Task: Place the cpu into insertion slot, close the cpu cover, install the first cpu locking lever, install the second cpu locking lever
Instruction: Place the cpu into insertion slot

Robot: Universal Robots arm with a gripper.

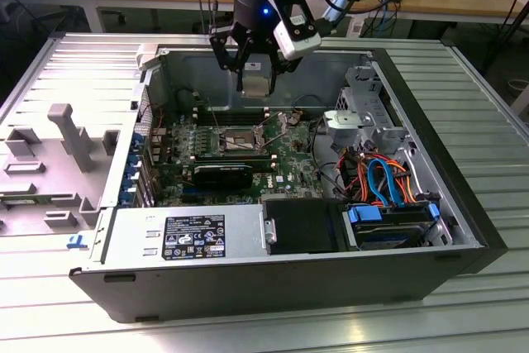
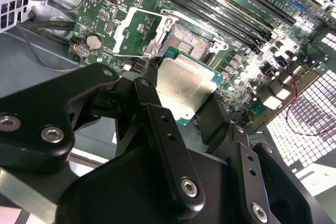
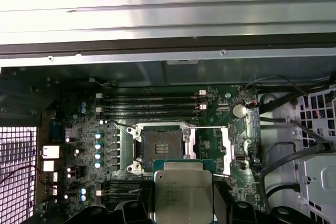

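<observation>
- Black gripper (image 2: 181,100) linkage up close in the second wrist view, fingers (image 2: 146,92) clamped on two opposite edges of the cpu (image 2: 184,87).
- Held up off the motherboard (image 3: 220,108), silvery-grey top facing the camera in the first wrist view, near the insertion slot (image 3: 164,145) but not in it.
- Uncovered and unfilled, that slot: dark square inside a silver rim.
- Swung open just beside the slot, the cpu cover (image 2: 121,31), green board visible through its window.
- Long black memory slots (image 3: 149,106) just beyond the socket.
- Seen from the exterior view, hanging within the open computer case (image 1: 248,279), above the board's far part.
</observation>
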